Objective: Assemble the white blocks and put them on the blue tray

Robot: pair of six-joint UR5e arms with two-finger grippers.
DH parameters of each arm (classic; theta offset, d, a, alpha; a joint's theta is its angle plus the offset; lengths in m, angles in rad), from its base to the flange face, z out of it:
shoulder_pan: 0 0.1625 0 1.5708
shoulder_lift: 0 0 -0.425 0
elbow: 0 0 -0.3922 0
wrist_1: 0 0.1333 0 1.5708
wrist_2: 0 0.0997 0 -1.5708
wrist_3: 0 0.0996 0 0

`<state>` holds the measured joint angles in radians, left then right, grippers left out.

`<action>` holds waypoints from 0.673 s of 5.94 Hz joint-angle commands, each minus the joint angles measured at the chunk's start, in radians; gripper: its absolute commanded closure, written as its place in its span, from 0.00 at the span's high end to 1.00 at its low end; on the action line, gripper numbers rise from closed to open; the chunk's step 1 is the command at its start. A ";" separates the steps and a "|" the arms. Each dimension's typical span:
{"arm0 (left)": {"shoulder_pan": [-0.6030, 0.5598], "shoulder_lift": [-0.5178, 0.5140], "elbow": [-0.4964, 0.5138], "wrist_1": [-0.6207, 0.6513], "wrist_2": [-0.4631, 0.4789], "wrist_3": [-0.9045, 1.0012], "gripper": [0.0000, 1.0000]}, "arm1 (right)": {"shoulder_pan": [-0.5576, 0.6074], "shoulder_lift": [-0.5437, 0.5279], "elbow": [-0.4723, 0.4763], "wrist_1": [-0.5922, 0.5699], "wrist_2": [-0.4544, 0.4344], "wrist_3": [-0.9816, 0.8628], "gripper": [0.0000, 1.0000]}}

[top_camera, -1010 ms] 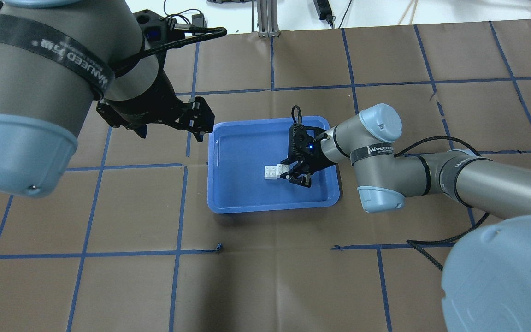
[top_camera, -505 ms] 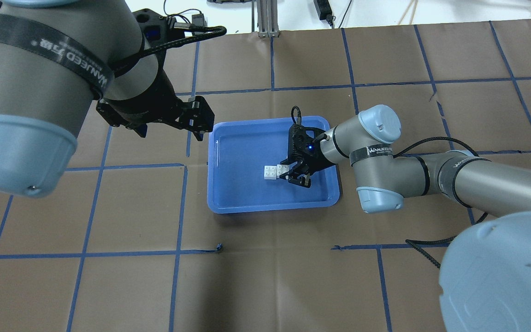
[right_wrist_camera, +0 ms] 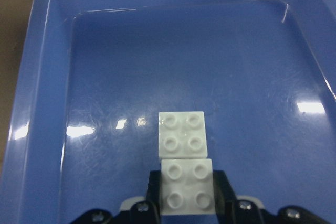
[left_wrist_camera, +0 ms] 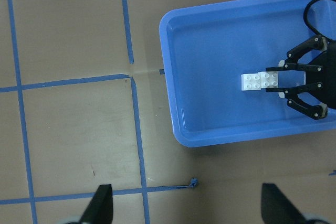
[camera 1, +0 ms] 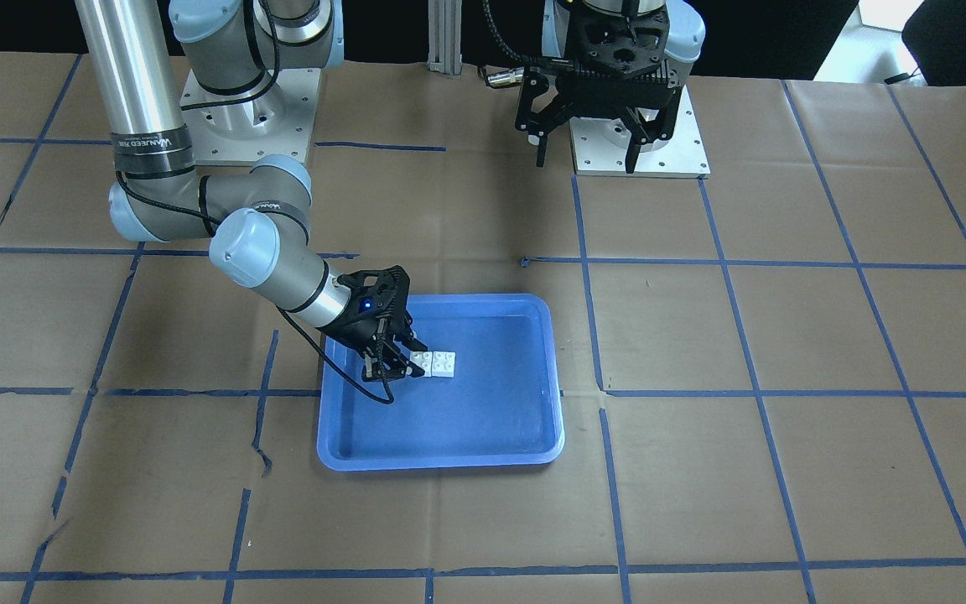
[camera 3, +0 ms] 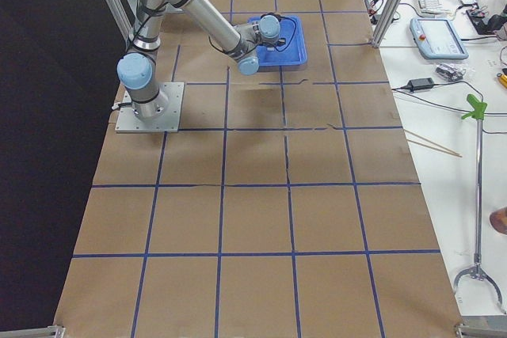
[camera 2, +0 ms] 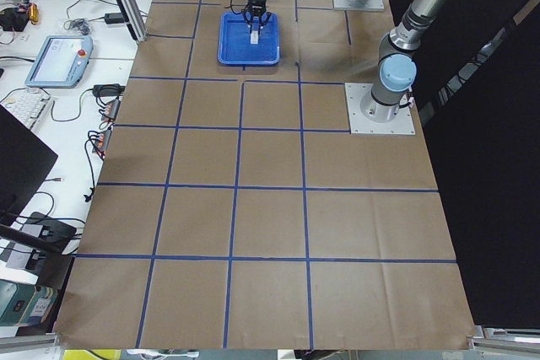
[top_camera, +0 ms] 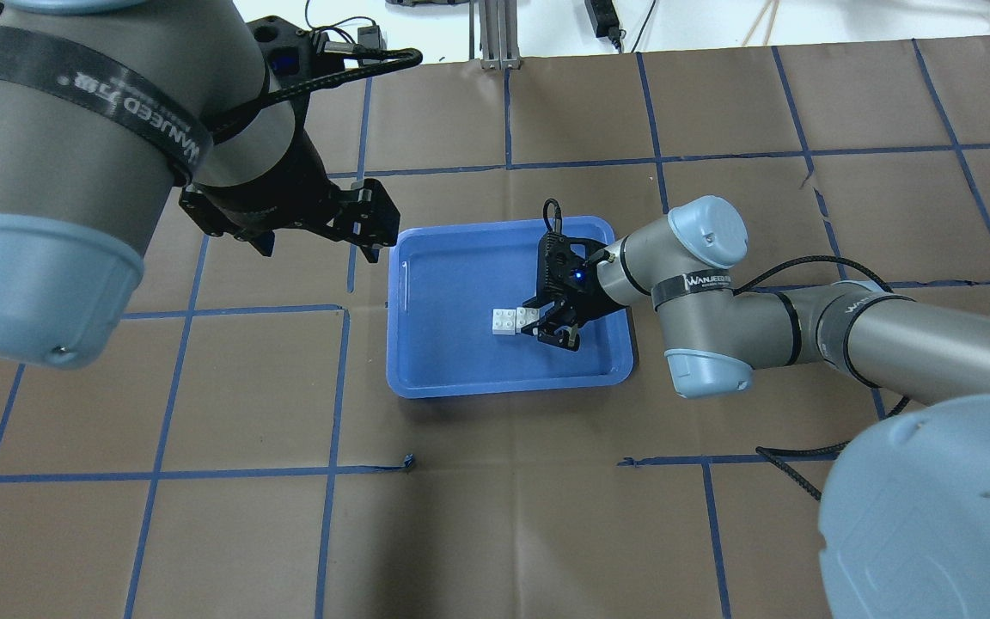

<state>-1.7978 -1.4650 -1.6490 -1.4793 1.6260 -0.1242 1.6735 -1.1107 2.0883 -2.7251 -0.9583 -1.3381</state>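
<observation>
overhead exterior view: almost nothing moves across the last second. the white blocks (top_camera: 508, 320) lie at the same spot inside the blue tray (top_camera: 443, 361), a little toward its right side. the right gripper (top_camera: 540, 321) keeps its place over the tray's right half, and only the right arm shifts a hair.

in the right wrist view the two finger pads (right_wrist_camera: 219, 184) press the sides of the nearer block, so the right gripper is clamped on the pair. the farther block juts out ahead toward the tray's middle. the blocks meet edge to edge, with the nearer one seeming a step higher. i cannot tell whether they are fully locked, nor whether they rest on the tray floor or hang just above it.

the left gripper (top_camera: 372, 228) hovers just outside the tray's far left corner, fingers spread wide and empty.

my reading is that the placing is all but done. the stillness suggests a release comes next, then a lift clear of the tray.
</observation>
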 commanded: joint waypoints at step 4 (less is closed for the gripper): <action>0.000 0.000 0.000 0.004 0.000 0.000 0.99 | 0.000 0.000 0.001 -0.001 0.001 0.002 0.38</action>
<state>-1.7979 -1.4649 -1.6486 -1.4757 1.6268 -0.1242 1.6736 -1.1106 2.0893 -2.7259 -0.9584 -1.3372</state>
